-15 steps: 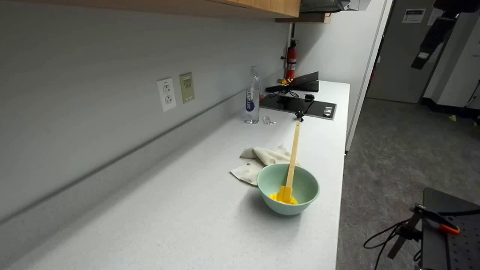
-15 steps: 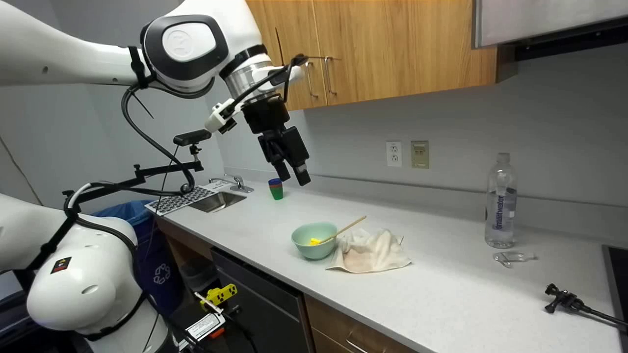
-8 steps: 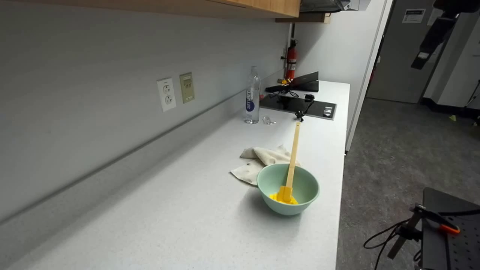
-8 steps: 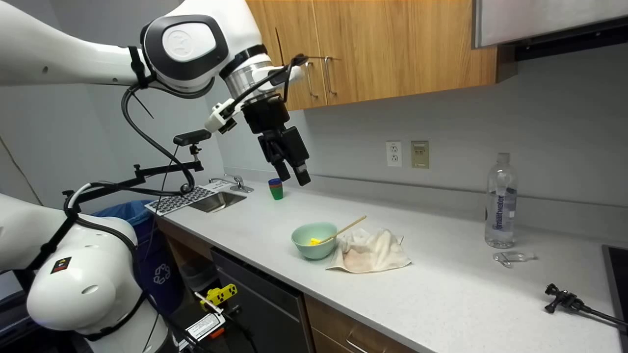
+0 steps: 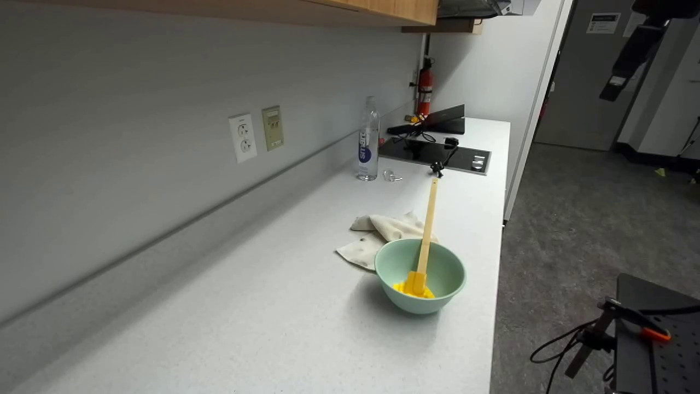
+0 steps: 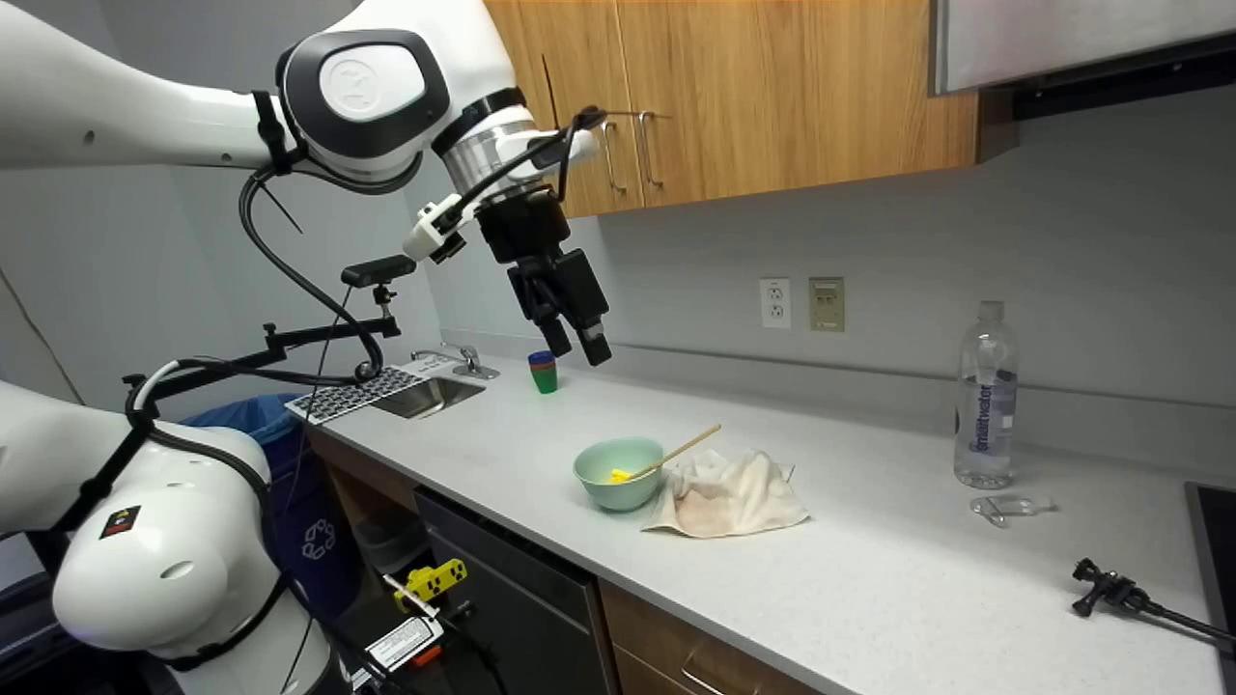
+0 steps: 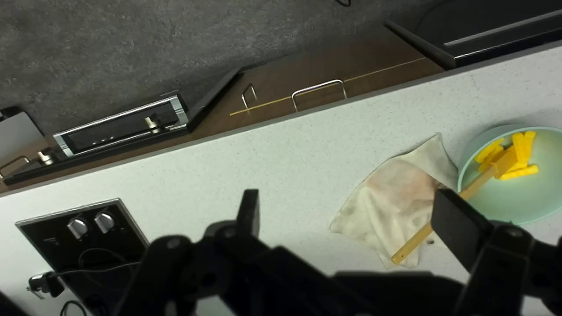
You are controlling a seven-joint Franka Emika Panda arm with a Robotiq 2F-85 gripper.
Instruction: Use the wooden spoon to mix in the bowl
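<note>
A pale green bowl (image 5: 445, 273) stands on the white counter, and it also shows in an exterior view (image 6: 618, 494) and the wrist view (image 7: 522, 197). Yellow pieces (image 7: 520, 171) lie in it. The wooden spoon (image 5: 429, 219) rests with its yellow-orange head in the bowl. Its handle leans over the rim, and it shows in an exterior view (image 6: 688, 447) and the wrist view (image 7: 412, 243). My gripper (image 6: 577, 349) is high above the counter, apart from spoon and bowl. In the wrist view my gripper (image 7: 347, 206) is open and empty; its right finger hides part of the handle.
A crumpled beige cloth (image 6: 739, 497) lies beside the bowl, under the handle. A water bottle (image 6: 985, 415), a clear plastic piece (image 6: 1009, 507) and a black mount (image 6: 1120, 591) are further along, near the cooktop (image 5: 426, 153). Stacked cups (image 6: 544, 374) stand near the sink. Cabinets (image 6: 772, 97) hang above.
</note>
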